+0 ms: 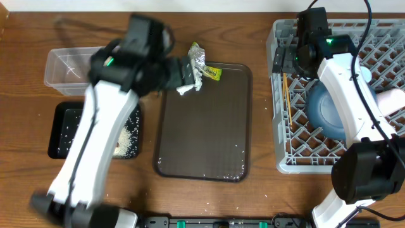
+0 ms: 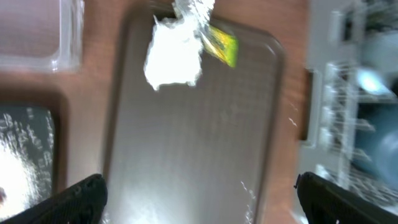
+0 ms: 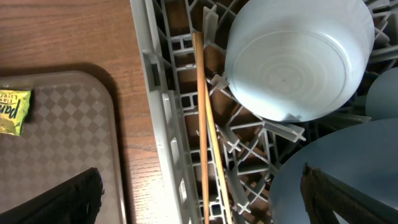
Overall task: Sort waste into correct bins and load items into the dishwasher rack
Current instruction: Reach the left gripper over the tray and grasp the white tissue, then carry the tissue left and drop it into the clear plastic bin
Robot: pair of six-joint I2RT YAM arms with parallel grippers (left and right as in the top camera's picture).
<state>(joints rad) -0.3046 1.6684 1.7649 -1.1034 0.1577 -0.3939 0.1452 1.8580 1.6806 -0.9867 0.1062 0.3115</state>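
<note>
My left gripper (image 1: 192, 75) is open over the top-left corner of the brown tray, just short of the crumpled white tissue (image 2: 174, 56), the silver foil (image 2: 193, 9) and the yellow-green packet (image 2: 221, 45). Nothing lies between its fingers (image 2: 74, 199). My right gripper (image 3: 202, 205) stands open above the left edge of the grey dishwasher rack (image 1: 285, 145). Below it the wooden chopsticks (image 3: 202, 124) lie in the rack, beside the small light-blue bowl (image 3: 298, 56) and the large blue bowl (image 1: 329, 107). Rice lies in the black bin (image 1: 63, 149).
The brown tray (image 1: 202, 126) fills the middle of the table, with a few loose rice grains on it. The clear tub (image 1: 66, 66) stands at the far left, above the black bin. A whitish cup (image 1: 392, 98) sits at the rack's right side.
</note>
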